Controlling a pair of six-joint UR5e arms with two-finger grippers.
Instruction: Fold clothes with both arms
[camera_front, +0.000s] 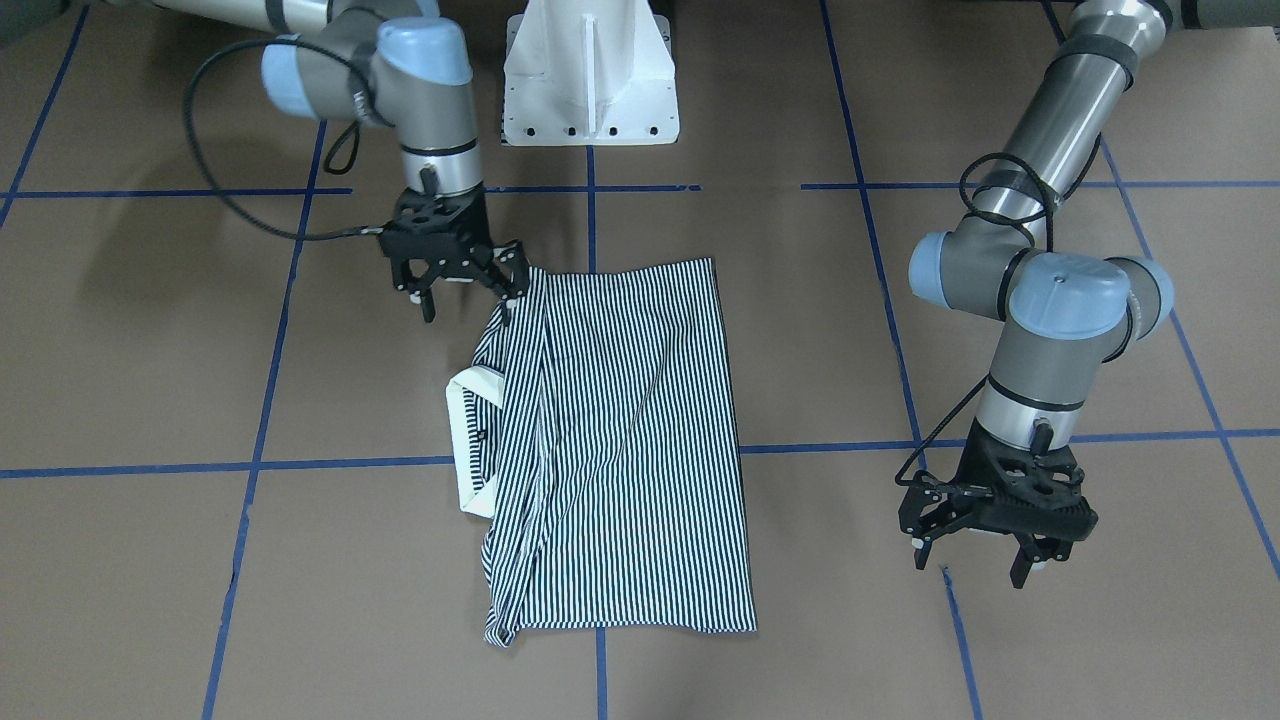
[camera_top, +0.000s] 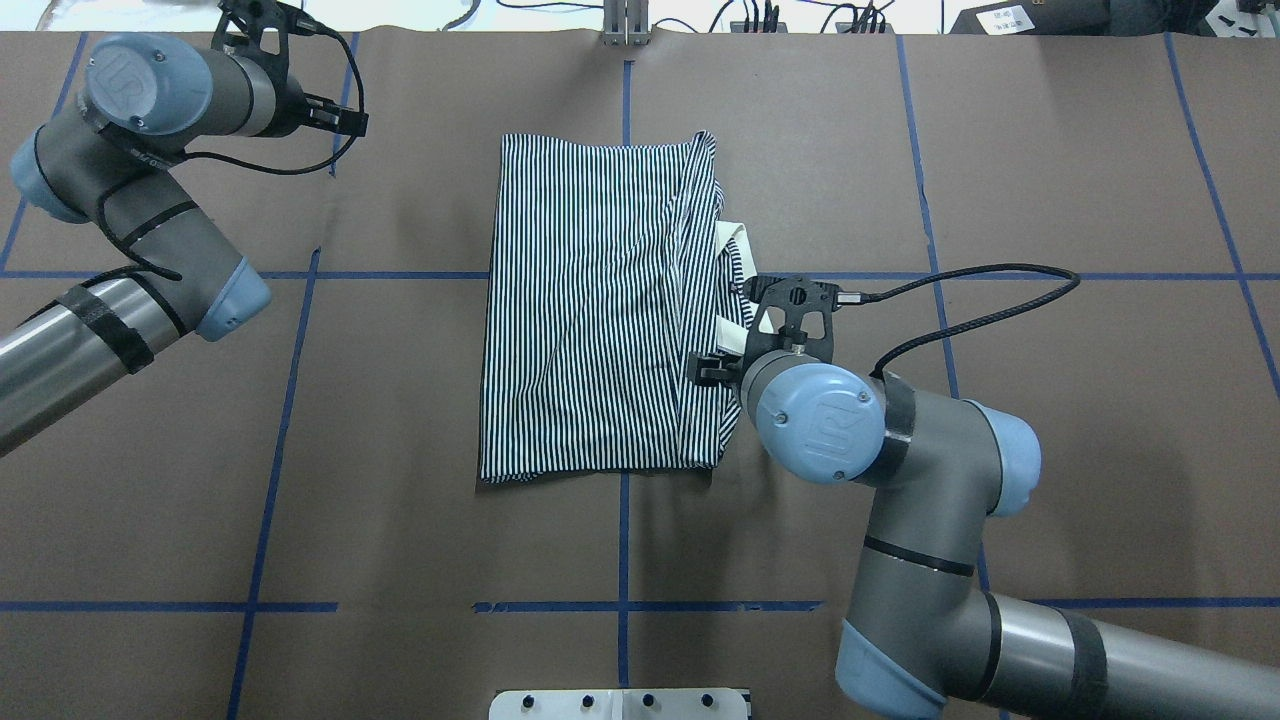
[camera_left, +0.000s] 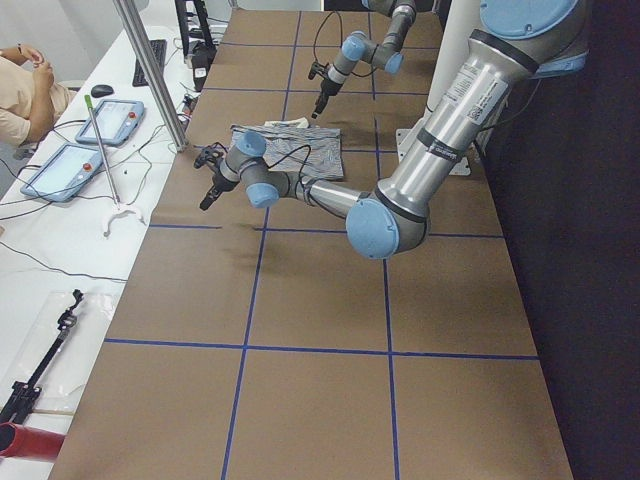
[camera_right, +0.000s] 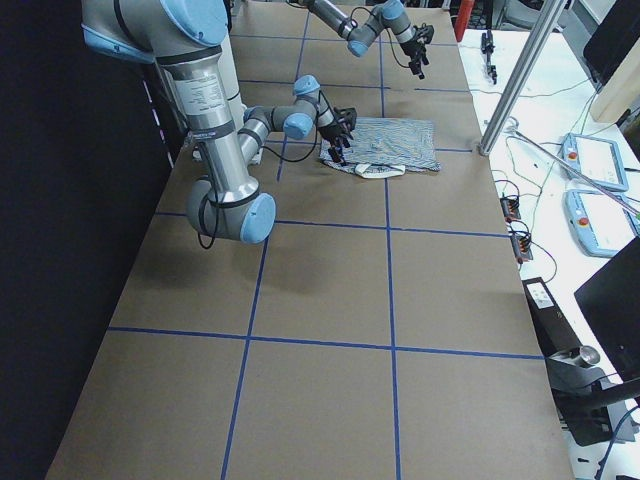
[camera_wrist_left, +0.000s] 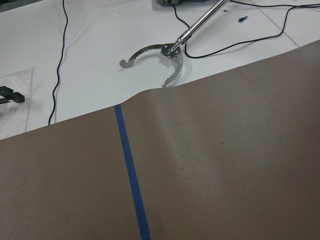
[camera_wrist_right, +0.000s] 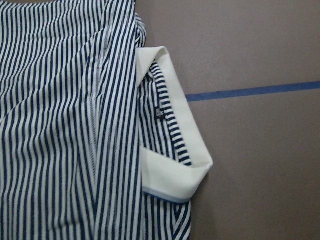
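Neither wrist camera shows its own fingers, and from overhead the right gripper (camera_front: 468, 300) is largely hidden behind its own blue-capped wrist. The left one is partly cut off at that view's top edge. From the front-facing view, both sets of jaws stand spread apart and hold nothing. There is one striped polo shirt (camera_front: 620, 440). It lies flat at the middle of the brown desk (camera_front: 900, 300), folded into a rough rectangle with its sleeves tucked out of sight. One cream collar (camera_wrist_right: 175, 150) pokes out on the right arm's side, with one tiny dark label (camera_wrist_right: 159, 113) inside the neck; the buttons cannot be made out. The right gripper hangs at the shirt's corner nearest the base, one finger over its edge. The left gripper (camera_front: 970, 570) hangs over bare desk, well apart from the shirt. The left wrist view shows desk, one blue tape line (camera_wrist_left: 131, 175) and one toothed metal tool (camera_wrist_left: 170, 60) beyond.
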